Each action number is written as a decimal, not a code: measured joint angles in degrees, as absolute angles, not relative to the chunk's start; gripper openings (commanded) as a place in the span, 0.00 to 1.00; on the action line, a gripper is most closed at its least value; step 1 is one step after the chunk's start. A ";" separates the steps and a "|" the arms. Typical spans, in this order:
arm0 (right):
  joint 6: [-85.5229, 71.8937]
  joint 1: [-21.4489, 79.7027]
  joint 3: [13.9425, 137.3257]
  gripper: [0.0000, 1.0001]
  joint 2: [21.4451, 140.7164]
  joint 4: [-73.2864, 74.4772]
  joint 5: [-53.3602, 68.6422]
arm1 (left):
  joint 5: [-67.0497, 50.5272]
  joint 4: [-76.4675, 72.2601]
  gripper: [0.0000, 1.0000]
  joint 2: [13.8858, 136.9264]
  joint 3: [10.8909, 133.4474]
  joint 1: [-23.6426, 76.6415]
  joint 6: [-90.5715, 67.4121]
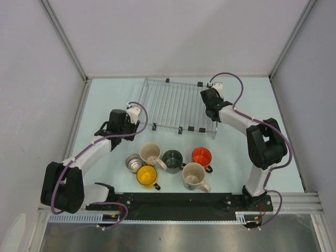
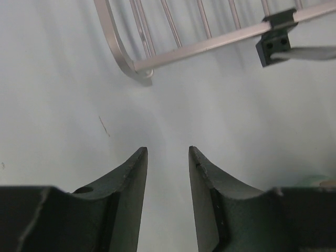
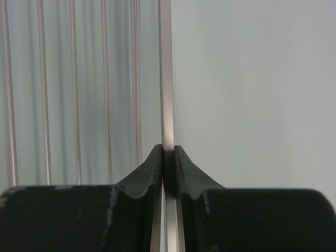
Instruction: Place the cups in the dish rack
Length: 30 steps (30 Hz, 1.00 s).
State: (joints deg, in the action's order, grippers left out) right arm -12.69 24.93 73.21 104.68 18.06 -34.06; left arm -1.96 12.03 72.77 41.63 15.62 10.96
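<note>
The dish rack [image 1: 173, 105] lies flat at the back middle of the table with nothing on it. My right gripper [image 1: 212, 114] is shut on its right edge rail [image 3: 166, 79], which runs between the fingertips [image 3: 168, 149]. My left gripper [image 1: 135, 125] hovers just off the rack's near left corner [image 2: 126, 58], open by a narrow gap with nothing between its fingers [image 2: 168, 152]. The cups stand in a cluster in front of the rack: steel [image 1: 134, 163], beige [image 1: 150, 154], dark grey [image 1: 172, 159], orange-red [image 1: 201, 156], yellow [image 1: 147, 175] and a second beige [image 1: 193, 176].
A black rack foot [image 2: 274, 44] sits on the near rail, right of the left gripper. White walls with metal posts enclose the table on three sides. The arm bases and a black rail run along the near edge [image 1: 173, 199].
</note>
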 measured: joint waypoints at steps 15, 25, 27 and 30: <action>-13.93 25.04 72.38 0.06 104.03 18.44 -34.98 | -0.16 14.76 0.98 70.43 52.10 15.22 11.46; -13.91 25.30 72.05 0.05 104.01 18.02 -35.59 | 1.76 11.31 0.94 94.80 68.84 13.52 9.69; -13.91 25.32 72.01 0.04 104.01 17.98 -35.62 | 1.98 11.79 0.94 97.80 70.35 13.23 9.47; -13.91 25.43 71.99 0.04 104.01 17.91 -35.62 | 1.93 12.67 0.93 101.25 73.54 12.69 9.06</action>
